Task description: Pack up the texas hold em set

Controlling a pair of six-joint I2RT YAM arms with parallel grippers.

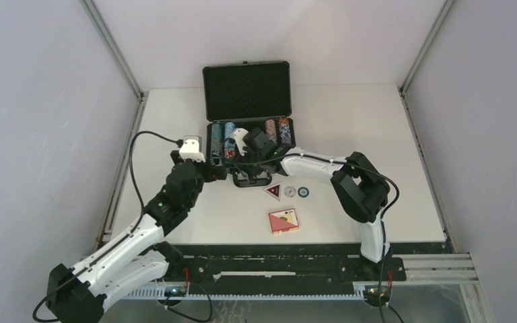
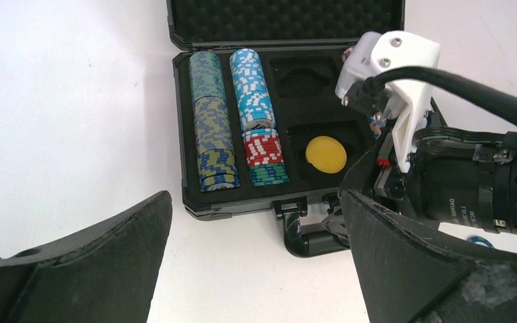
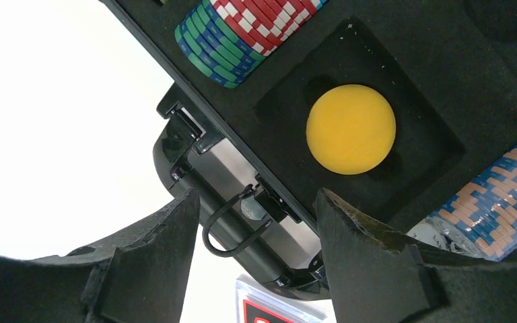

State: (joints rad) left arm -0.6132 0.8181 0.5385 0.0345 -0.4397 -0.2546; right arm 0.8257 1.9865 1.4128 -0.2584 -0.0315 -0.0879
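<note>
The black briefcase [image 1: 246,91] stands open at the back of the table, lid upright, with rows of multicoloured chips [image 2: 214,128] in its foam base. A yellow round button [image 3: 351,129] lies in a front middle pocket. My right gripper [image 3: 256,225] hovers open over the case's front edge, just above the handle [image 2: 309,237], holding nothing. My left gripper [image 2: 256,269] is open over bare table near the case's front left corner. A triangular button [image 1: 273,191], two round buttons [image 1: 296,192] and a red card deck [image 1: 283,221] lie on the table in front.
The right arm's wrist and camera [image 2: 390,67] crowd the case's right half in the left wrist view. Walls and metal posts [image 1: 111,47] close the table at the back and sides. White tabletop [image 1: 377,128] lies right of the case.
</note>
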